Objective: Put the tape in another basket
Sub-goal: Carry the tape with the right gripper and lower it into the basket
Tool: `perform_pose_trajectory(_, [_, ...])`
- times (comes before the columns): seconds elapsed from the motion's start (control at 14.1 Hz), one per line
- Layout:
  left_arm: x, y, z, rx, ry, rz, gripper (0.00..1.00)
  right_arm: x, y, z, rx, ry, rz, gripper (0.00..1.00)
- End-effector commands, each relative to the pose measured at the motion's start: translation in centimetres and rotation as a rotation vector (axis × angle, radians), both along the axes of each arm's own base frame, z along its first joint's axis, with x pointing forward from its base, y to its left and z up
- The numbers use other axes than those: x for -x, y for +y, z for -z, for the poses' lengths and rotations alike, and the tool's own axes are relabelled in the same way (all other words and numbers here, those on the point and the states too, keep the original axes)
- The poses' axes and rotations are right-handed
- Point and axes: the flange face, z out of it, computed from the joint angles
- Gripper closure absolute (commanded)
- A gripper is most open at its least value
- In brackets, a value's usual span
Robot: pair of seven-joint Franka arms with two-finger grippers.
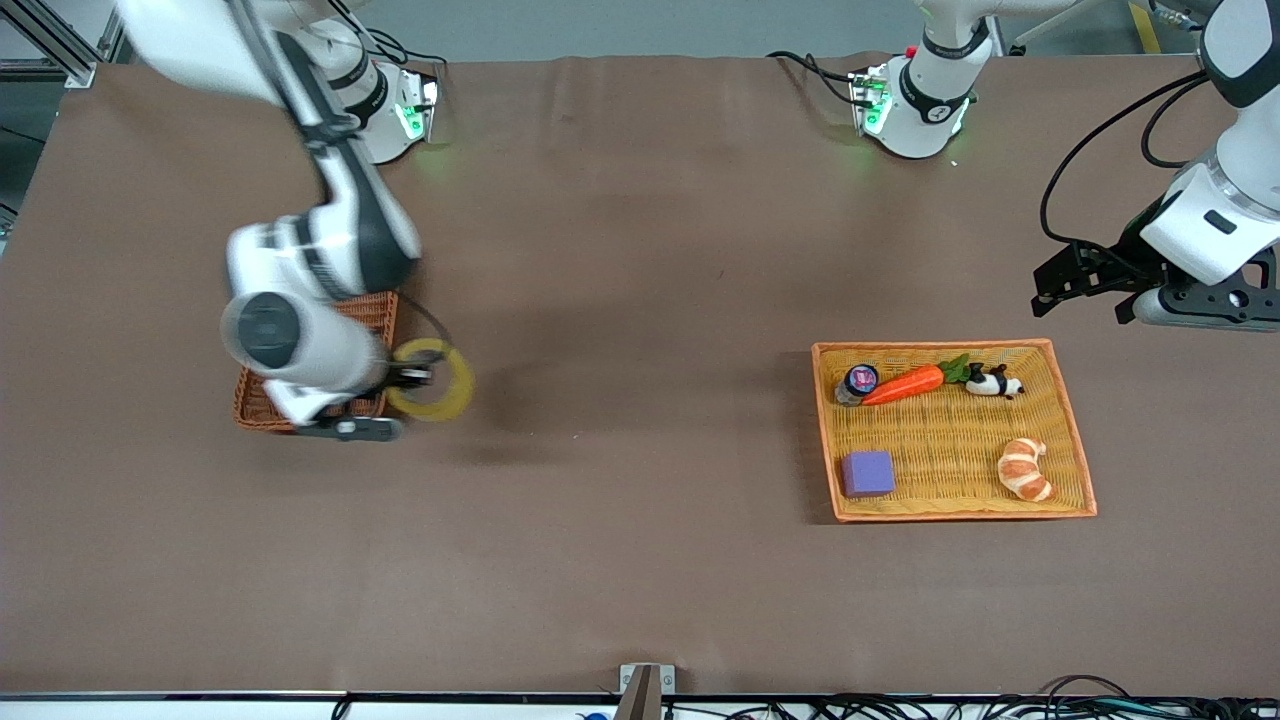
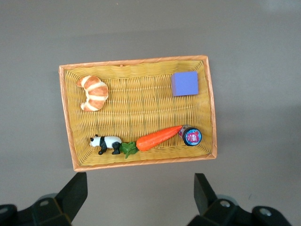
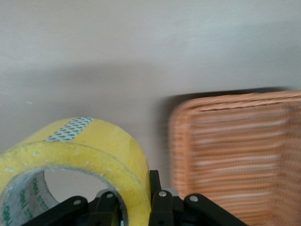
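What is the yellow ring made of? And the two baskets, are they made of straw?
The tape looks like glossy, see-through yellowish plastic film wound on a greyish, probably cardboard, core; the right gripper pinches its wall. The reddish-brown basket and the orange-yellow tray both show woven strands, probably wicker or rattan rather than straw.

Both arms have glossy white shells with dark grey or black joint bands, and the bases carry green status lights with black cables trailing off. The left gripper is matte black with angular fingers and round silver screws, and a black cable loops along its wrist. The right gripper is black too, with the same silver screw heads.
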Motion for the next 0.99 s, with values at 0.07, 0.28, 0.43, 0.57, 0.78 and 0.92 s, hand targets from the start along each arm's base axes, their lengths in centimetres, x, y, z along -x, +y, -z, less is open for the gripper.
perform_pose_trajectory(0.07, [1.2, -0.3, 0.4, -0.026, 0.005, -0.013, 0.00, 1.3, -10.7, -1.4, -0.039, 0.032, -0.120, 1.00])
perform_pose_trajectory(0.28, [1.0, -0.4, 0.7, -0.049, -0.002, -0.006, 0.00, 2.7, -17.9, 0.5, -0.073, 0.061, -0.152, 0.99])
perform_pose_trajectory(0.43, [0.7, -0.5, 0.7, -0.055, -0.019, -0.016, 0.00, 3.8, -18.6, 2.6, -0.072, 0.071, -0.149, 0.99])
perform_pose_trajectory(0.57, [0.9, -0.7, 0.7, -0.055, -0.019, -0.038, 0.00, 5.9, -18.8, 5.3, -0.065, 0.053, -0.148, 0.98])
perform_pose_trajectory(0.78, [0.8, -0.9, 0.4, -0.054, -0.025, -0.037, 0.00, 8.0, -19.1, 8.6, -0.064, 0.044, -0.140, 0.98])
perform_pose_trajectory(0.92, [0.7, -1.0, -0.1, -0.054, -0.030, -0.035, 0.00, 8.9, -18.9, 10.1, -0.067, 0.056, -0.140, 0.97])
